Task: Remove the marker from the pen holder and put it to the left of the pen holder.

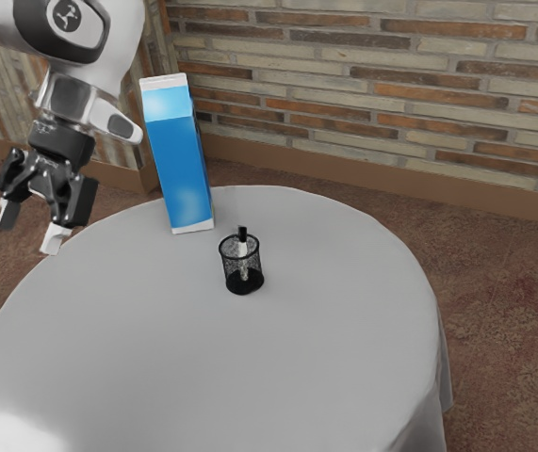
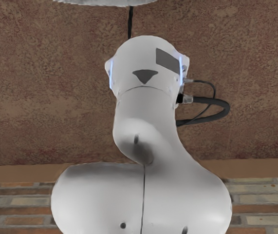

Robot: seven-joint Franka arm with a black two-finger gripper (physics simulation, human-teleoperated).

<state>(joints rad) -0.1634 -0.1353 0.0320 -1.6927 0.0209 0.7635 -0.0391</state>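
white marker (image 1: 242, 250) — black top — in black mesh pen holder (image 1: 235, 282)

Franka arm (image 1: 118, 56) in from the exterior view's upper left — black two-finger gripper (image 1: 31, 227) pointing down, fingers (image 1: 55, 238) spread apart.

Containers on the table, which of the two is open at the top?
The small black mesh pen holder: the marker sticks up out of its open rim. The tall blue carton has a closed white top.
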